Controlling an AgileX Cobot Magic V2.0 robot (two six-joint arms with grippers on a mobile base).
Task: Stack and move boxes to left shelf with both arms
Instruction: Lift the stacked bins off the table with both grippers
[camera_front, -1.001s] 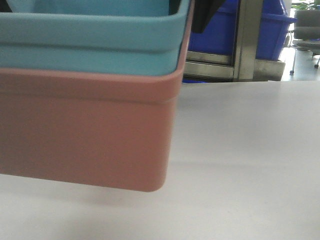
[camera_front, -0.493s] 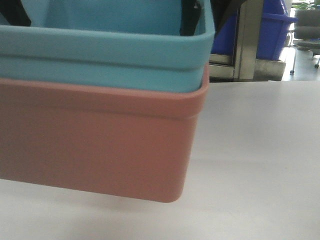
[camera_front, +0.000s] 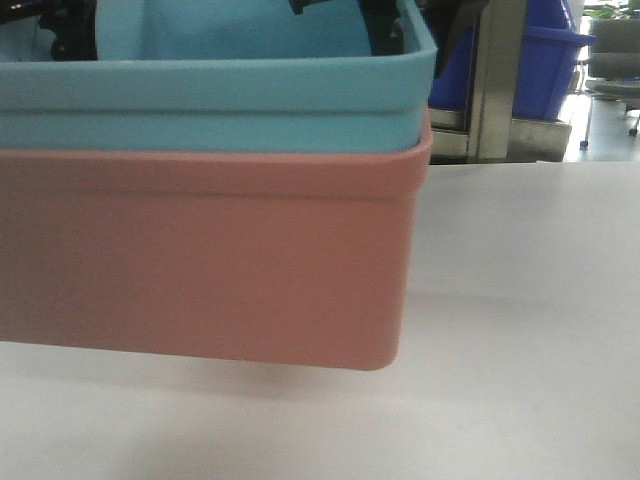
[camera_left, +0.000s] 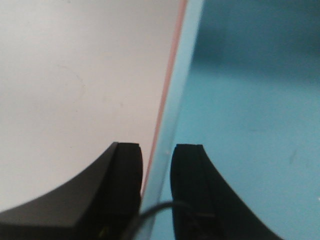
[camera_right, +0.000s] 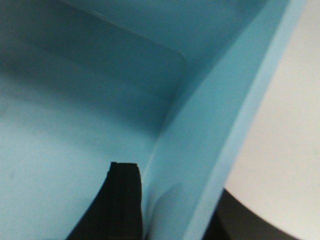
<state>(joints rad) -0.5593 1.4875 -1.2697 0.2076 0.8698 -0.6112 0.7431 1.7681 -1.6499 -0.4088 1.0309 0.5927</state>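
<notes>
A light blue box (camera_front: 200, 100) sits nested inside a salmon pink box (camera_front: 200, 260), and the stack hangs just above the white table (camera_front: 520, 300) with a shadow under it. My left gripper (camera_left: 157, 147) is shut on the stack's left wall, one finger outside over the table and one inside the blue box (camera_left: 250, 100); a thin line of the pink rim (camera_left: 167, 90) shows. My right gripper (camera_right: 175, 185) is shut on the right wall of the blue box (camera_right: 75, 125), one finger inside and the other outside. The left shelf is out of view.
Behind the table at the back right stands a steel rack post (camera_front: 495, 80) with dark blue crates (camera_front: 545, 70) beside it. White tabletop stretches to the right of the stack and in front of it.
The stacked boxes have shifted to the right in the front view and levelled out from a tilt. Both grippers keep their hold on the walls.
</notes>
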